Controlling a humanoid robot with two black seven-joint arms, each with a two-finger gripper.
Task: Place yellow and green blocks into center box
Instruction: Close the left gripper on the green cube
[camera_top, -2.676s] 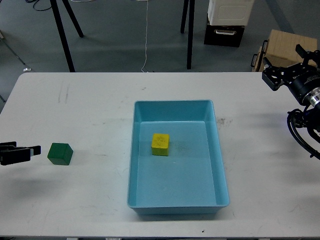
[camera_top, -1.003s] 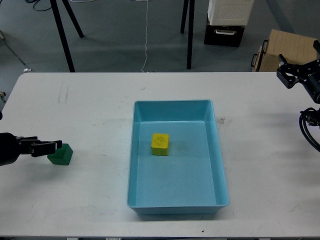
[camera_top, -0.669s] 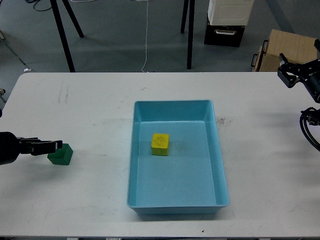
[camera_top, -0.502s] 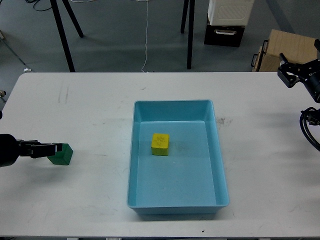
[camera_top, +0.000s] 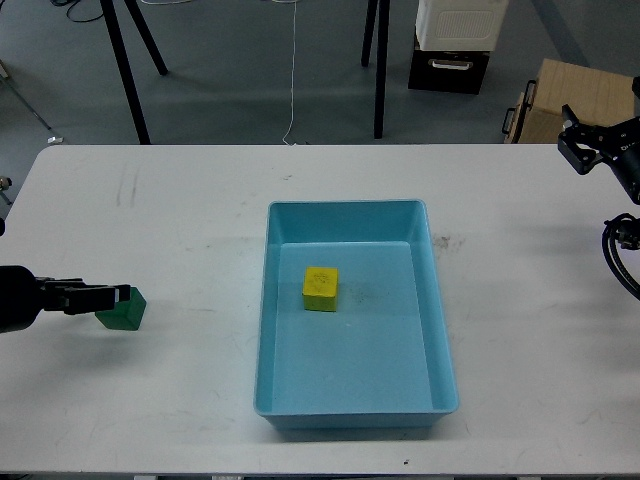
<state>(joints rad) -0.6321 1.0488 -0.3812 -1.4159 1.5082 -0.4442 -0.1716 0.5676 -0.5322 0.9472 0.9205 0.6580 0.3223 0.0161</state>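
The yellow block (camera_top: 321, 289) lies inside the blue center box (camera_top: 345, 212), in its upper left part. The green block (camera_top: 127, 314) sits on the white table at the far left. My left gripper (camera_top: 112, 297) comes in low from the left, and its fingertips lie over the block's upper left corner. It is seen side-on, and the fingers are open, not closed on the block. My right gripper (camera_top: 598, 140) hangs open and empty at the far right edge, well away from the box.
The white table (camera_top: 180, 210) ends just below the box's front wall. Beyond the far edge are black stand legs (camera_top: 125, 70), a wooden cabinet (camera_top: 570, 95) and a black-and-white case (camera_top: 455, 45) on the floor.
My left gripper has reached right from beside the green block until its tips overlap it. My right arm has pulled back toward the right edge. The blocks have not moved.
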